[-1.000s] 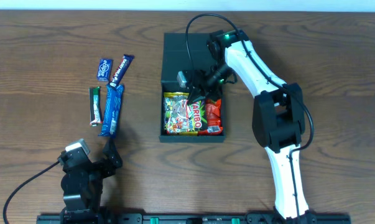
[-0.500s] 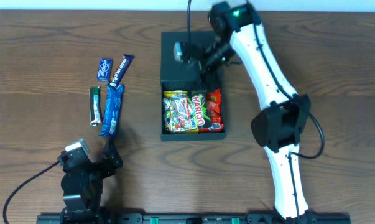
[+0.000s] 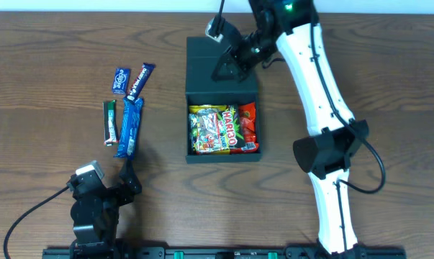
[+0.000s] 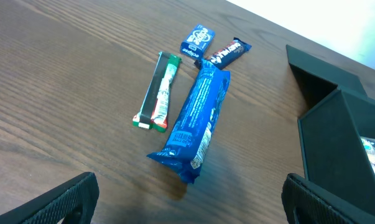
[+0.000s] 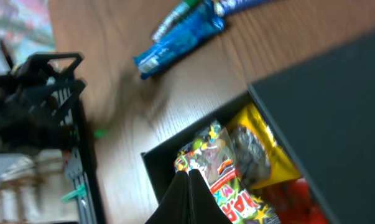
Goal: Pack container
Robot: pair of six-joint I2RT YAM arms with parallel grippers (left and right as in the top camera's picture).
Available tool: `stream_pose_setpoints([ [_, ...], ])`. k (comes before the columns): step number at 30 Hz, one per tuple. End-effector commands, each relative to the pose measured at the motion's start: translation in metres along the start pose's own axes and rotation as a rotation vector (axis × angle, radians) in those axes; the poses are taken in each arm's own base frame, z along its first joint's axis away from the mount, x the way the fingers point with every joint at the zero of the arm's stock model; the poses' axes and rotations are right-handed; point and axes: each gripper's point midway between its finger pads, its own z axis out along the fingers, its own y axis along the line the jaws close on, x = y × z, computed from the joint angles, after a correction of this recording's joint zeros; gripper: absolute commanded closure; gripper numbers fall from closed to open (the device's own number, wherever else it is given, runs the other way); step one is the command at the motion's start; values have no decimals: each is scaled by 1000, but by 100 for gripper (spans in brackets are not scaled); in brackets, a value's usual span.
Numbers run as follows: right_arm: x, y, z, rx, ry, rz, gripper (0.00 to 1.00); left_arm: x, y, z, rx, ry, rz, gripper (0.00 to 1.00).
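Note:
The dark teal container [image 3: 194,122] stands open at the table's middle, its flap lid [image 3: 202,61] lying back. Inside lie a black-and-green Haribo bag [image 3: 215,129] and a red bag [image 3: 248,128]. My right gripper [image 3: 222,71] is shut and empty, raised over the lid. In the right wrist view its closed fingertips [image 5: 188,190] hang above the bags [image 5: 227,165], with the lid [image 5: 336,106] at the right. My left gripper [image 4: 190,208] is open and empty at the front left [image 3: 127,175], short of the snack bars.
Loose snacks lie left of the container: a long blue bag [image 3: 129,127], a green-and-white bar [image 3: 111,122], a small blue packet [image 3: 121,80] and a dark blue bar [image 3: 140,79]. The left wrist view shows the blue bag [image 4: 196,118] and the container's side [image 4: 336,143].
My right gripper rose from the bags in the container and moved back over the lid, staying shut. The bags stay in the box. The left arm has not moved.

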Motion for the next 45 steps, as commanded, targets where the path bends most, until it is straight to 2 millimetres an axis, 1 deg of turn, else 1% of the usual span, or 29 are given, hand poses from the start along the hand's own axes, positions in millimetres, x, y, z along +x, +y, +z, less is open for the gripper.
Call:
stream_pose_setpoints([
  [1, 28, -31, 23, 96, 105, 299, 98, 5, 4, 2, -17, 8, 13, 5],
  [3, 42, -44, 34, 121, 147, 377, 98, 5, 4, 2, -17, 8, 13, 5],
  [5, 56, -49, 45, 113, 187, 413, 98, 5, 5, 2, -17, 8, 13, 5],
  [11, 83, -61, 67, 146, 270, 463, 98, 5, 5, 2, -17, 8, 13, 5],
  [14, 92, -65, 76, 149, 291, 478, 98, 5, 5, 2, -18, 8, 13, 5],
  [18, 96, -79, 86, 183, 279, 508, 98, 5, 5, 2, -18, 8, 13, 5],
  [23, 99, -88, 94, 224, 274, 497, 98, 5, 5, 2, -18, 8, 14, 5],
  [28, 97, -87, 99, 239, 277, 484, 98, 5, 5, 2, -18, 8, 14, 5],
  [31, 96, -85, 96, 242, 271, 504, 98, 5, 5, 2, -18, 8, 14, 5],
  [33, 90, -80, 90, 242, 255, 499, 99, 5, 5, 2, -18, 8, 14, 5],
  [37, 63, -61, 60, 260, 165, 435, 98, 5, 5, 2, -18, 8, 14, 5],
  [39, 43, -44, 33, 278, 83, 379, 98, 5, 5, 2, -18, 7, 14, 5],
  [40, 31, -31, 15, 288, 27, 341, 98, 5, 4, 2, -18, 6, 14, 5],
  [43, 14, -7, -20, 313, -72, 264, 98, 4, 6, 2, -24, 1, 14, 5],
  [44, 9, 5, -35, 323, -109, 224, 99, 3, 5, 2, -24, 1, 13, 5],
  [45, 6, 13, -45, 332, -134, 203, 98, 3, 5, 2, -23, 0, 13, 5],
])
